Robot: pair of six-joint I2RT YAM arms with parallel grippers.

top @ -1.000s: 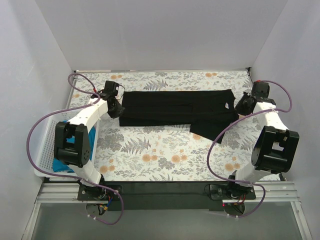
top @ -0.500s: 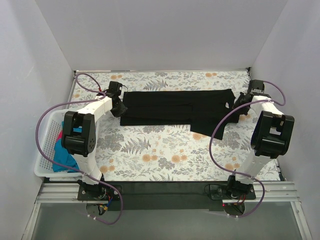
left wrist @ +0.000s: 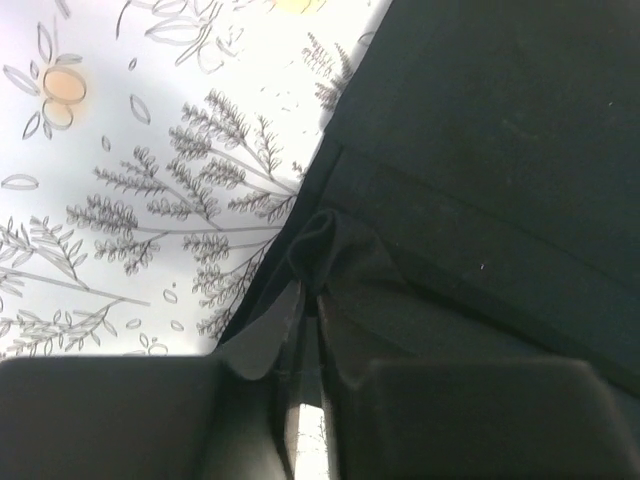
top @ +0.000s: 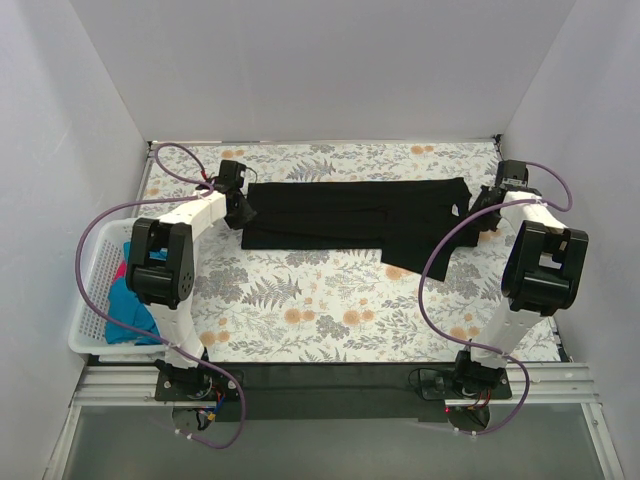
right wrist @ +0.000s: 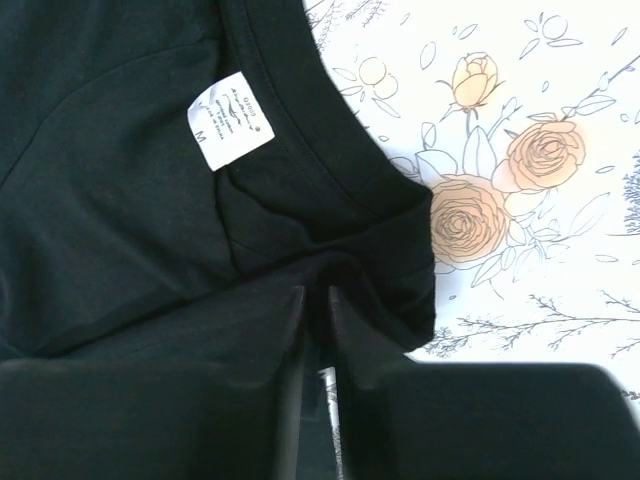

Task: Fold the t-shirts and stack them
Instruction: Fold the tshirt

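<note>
A large black t-shirt (top: 350,215) lies folded into a long band across the back of the floral table. My left gripper (top: 243,210) sits low at its left end, jaws nearly together with a small fold of black cloth (left wrist: 480,150) pinched between the tips (left wrist: 310,290). My right gripper (top: 472,205) is at the collar end, jaws close together with bunched black cloth (right wrist: 110,170) between them (right wrist: 318,290), just below the white size label (right wrist: 232,118). A teal-blue t-shirt (top: 125,305) and a bit of pink-red cloth (top: 122,272) lie in the basket.
A white lattice basket (top: 95,270) stands at the table's left edge beside the left arm. White walls close in the back and both sides. Purple cables loop off both arms. The floral tabletop (top: 330,300) stretches in front of the shirt.
Both arms have swung their elbows back, uncovering more of the basket, while the grippers sank a little at the shirt's ends. The shirt itself lies as before.
</note>
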